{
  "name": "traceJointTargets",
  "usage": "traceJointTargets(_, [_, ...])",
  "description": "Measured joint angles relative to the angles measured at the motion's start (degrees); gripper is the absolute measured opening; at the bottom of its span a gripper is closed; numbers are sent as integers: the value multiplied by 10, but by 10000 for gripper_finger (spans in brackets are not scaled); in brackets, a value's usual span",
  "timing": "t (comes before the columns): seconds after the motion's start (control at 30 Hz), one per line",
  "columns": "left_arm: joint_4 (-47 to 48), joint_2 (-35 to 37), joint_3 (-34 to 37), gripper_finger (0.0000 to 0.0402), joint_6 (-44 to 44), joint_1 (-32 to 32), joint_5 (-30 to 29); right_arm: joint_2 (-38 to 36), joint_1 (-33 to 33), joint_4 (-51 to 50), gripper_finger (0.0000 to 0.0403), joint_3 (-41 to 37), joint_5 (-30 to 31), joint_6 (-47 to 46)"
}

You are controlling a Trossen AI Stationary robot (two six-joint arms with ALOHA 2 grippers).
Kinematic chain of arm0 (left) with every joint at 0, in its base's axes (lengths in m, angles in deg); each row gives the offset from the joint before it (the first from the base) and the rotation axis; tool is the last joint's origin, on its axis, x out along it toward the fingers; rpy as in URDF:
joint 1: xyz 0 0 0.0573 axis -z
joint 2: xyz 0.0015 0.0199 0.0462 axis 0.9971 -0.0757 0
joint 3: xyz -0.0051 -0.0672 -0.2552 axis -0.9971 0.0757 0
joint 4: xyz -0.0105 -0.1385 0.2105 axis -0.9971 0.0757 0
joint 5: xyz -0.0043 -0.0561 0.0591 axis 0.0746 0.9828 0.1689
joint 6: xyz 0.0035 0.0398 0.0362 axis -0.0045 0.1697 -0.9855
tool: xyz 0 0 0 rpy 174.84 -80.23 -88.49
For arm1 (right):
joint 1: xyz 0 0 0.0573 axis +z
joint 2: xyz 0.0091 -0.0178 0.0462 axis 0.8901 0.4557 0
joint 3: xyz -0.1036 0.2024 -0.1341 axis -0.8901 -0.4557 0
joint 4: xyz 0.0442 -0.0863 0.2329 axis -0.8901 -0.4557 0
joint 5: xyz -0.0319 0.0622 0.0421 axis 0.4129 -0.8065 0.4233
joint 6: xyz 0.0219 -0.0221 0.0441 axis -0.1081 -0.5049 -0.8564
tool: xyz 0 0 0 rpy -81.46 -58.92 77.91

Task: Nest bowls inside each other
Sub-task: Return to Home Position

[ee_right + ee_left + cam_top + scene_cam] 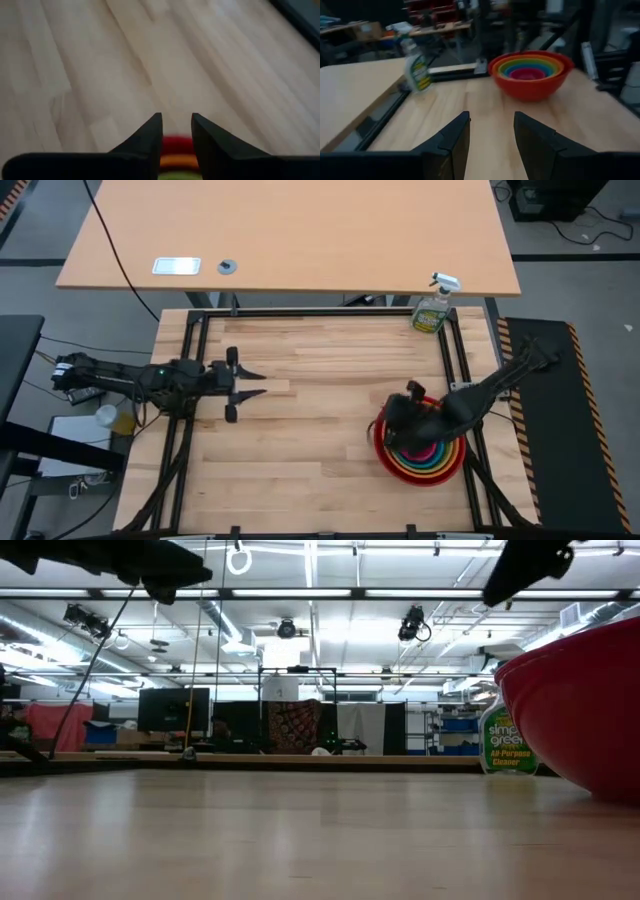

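From above, your left end effector point(262, 382) is hovering over the counter point(320, 470), its fingers spread and holding nothing. The nested bowls point(425, 458) are sitting well ahead of it. Your right end effector point(390, 422) is hanging directly over the stack's edge, and a bottle point(432, 310) is standing at the counter's corner, off to its side.

At counter level, only the red bowl point(580, 710) is showing, with the bottle beside it.

Through the left wrist, the parted fingers point(455, 137) are framing bare counter, and the bowls are resting ahead, red outermost, pink innermost.

Through the right wrist, the fingers point(150, 132) are standing slightly apart, gripping nothing. Red and orange rims are peeking out beneath them.
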Motion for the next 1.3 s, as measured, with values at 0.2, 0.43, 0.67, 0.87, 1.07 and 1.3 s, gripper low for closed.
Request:
traceJointTargets(0.2, [-4,21,16,155,4,14,3,-195,-53,209,92,-184,10,146])
traceJointTargets(0.43, [18,81,20,155,31,35,-11,-427,-120,322,80,-334,-17,275])
traceJointTargets(0.67, [56,147,21,155,52,53,-13,-622,-172,331,77,-395,-43,330])
traceJointTargets(0.87, [-14,177,103,155,87,69,-13,-722,-184,346,77,-435,-67,371])
traceJointTargets(1.07, [-131,207,190,155,94,75,-13,-781,-185,363,77,-487,-89,383])
traceJointTargets(1.3, [-99,253,196,155,69,79,46,-775,-185,503,77,-539,-155,390])
